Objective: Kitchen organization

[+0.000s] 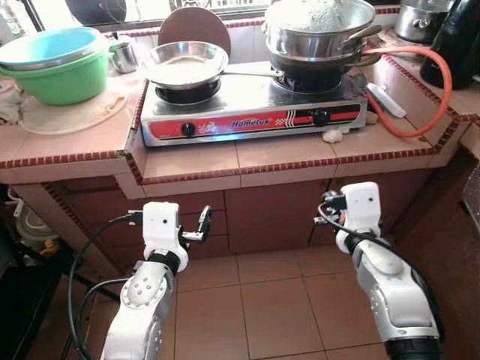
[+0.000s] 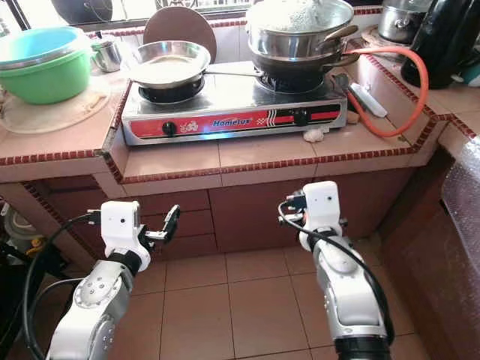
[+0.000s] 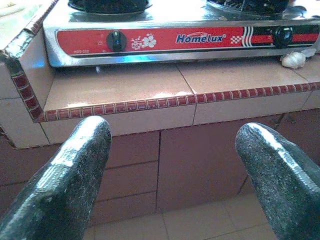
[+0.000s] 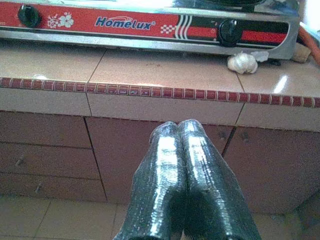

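I see the red stove (image 1: 251,112) on the tiled counter. Below it, my left gripper (image 3: 175,175) is spread wide, and my right gripper (image 4: 182,175) is pressed together. A garlic bulb (image 4: 243,62) lies just in front of the stove.

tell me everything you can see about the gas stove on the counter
The two-burner stainless steel gas stove sits flat on the tiled pink counter, slightly back from its edge. Its red front panel reads "Homelux" with a flower print, a checkered stripe and two black knobs. A shallow steel pan rests on the left burner; stacked steel pots sit on the right. An orange gas hose loops toward its right end, and a garlic bulb lies by its front right corner.
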You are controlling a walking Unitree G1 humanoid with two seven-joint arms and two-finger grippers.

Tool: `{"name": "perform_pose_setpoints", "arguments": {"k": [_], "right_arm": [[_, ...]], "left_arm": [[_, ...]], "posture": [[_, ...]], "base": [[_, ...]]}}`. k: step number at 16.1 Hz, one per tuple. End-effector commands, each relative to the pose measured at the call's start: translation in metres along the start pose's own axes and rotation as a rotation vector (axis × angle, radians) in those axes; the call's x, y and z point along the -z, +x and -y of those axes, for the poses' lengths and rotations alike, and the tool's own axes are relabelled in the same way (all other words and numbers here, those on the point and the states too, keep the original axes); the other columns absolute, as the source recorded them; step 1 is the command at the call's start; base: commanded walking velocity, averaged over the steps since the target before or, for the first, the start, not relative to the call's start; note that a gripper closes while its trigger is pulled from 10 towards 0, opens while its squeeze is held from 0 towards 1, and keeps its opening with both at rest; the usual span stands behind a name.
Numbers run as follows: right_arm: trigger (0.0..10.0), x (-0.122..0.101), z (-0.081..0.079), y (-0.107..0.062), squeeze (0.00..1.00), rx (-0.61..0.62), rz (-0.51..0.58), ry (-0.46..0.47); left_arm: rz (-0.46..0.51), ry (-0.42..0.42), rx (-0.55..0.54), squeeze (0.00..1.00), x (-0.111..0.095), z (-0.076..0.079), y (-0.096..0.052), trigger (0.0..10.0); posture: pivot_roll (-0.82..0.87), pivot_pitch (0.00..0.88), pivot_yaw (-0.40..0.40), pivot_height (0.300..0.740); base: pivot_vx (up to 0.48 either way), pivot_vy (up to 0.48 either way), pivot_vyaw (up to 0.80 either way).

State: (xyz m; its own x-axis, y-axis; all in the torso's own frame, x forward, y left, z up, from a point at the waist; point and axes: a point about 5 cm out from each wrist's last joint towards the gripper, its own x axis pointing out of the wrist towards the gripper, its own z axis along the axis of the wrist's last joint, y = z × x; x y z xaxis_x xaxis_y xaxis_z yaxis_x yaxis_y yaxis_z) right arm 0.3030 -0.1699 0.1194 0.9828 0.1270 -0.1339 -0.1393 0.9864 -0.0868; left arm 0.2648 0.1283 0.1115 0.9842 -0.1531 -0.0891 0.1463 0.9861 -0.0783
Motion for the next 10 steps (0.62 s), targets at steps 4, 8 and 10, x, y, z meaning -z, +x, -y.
{"name": "perform_pose_setpoints", "arguments": {"k": [4,8,10], "right_arm": [[10.0,0.000,-0.012,0.004,0.00,-0.032,0.024,-0.004],[10.0,-0.003,-0.013,0.007,0.00,-0.050,0.047,-0.017],[10.0,-0.006,-0.013,0.009,0.00,-0.058,0.058,-0.030]], "left_arm": [[-0.007,-0.013,-0.011,0.00,0.009,-0.005,-0.003,10.0],[0.014,-0.008,-0.013,0.00,0.005,-0.002,0.004,10.0],[0.026,-0.015,-0.031,0.00,0.004,-0.003,0.009,10.0]], "posture": [[-0.16,0.028,0.080,0.740],[-0.17,0.024,0.068,0.740],[-0.17,0.018,0.057,0.740]], "base": [[0.000,0.000,-0.76],[0.000,0.000,-0.17],[0.000,0.000,0.00]]}}
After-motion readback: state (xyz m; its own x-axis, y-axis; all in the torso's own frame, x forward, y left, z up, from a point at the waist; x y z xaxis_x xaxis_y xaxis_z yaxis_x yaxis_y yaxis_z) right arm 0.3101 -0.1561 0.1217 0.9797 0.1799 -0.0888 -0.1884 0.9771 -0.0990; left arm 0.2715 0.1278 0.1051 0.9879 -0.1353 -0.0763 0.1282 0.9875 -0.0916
